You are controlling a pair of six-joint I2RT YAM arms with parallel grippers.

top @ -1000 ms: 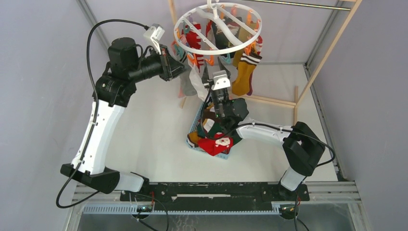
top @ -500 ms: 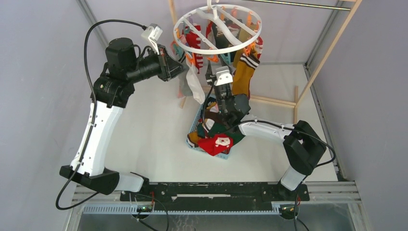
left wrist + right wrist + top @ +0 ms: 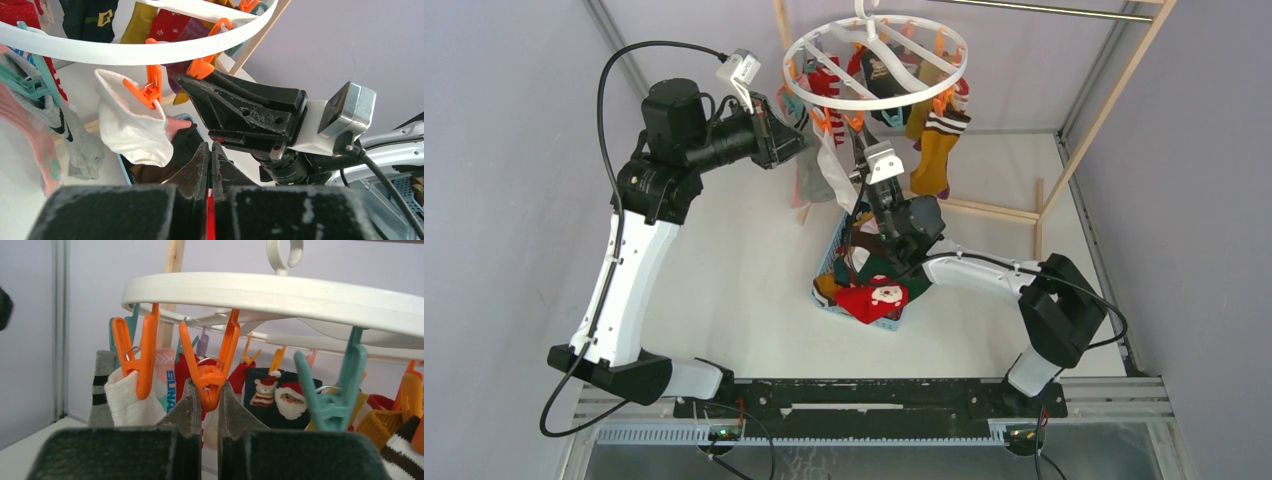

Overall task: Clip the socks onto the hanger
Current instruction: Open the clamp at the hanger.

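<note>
R jaws shifted, pinching orange clip (image 3: 210, 375).

Top view: hanger (image 3: 876, 104) hook cut off at 12 o'clock edge. Basket (image 3: 827, 262) mostly hidden under socks (image 3: 871, 298) + right arm (image 3: 969, 270).

Left wrist: red sliver btwn left gripper (image 3: 208, 147) fingers, can't tell what. Finger bases blurred at 6 o'clock.

Right wrist: right gripper (image 3: 209, 390) fingers flank orange clip (image 3: 210, 376), contact unclear. Hanger runs off at 3 o'clock.

Top view: both grippers' tips too small, crowded by hung socks.
</note>
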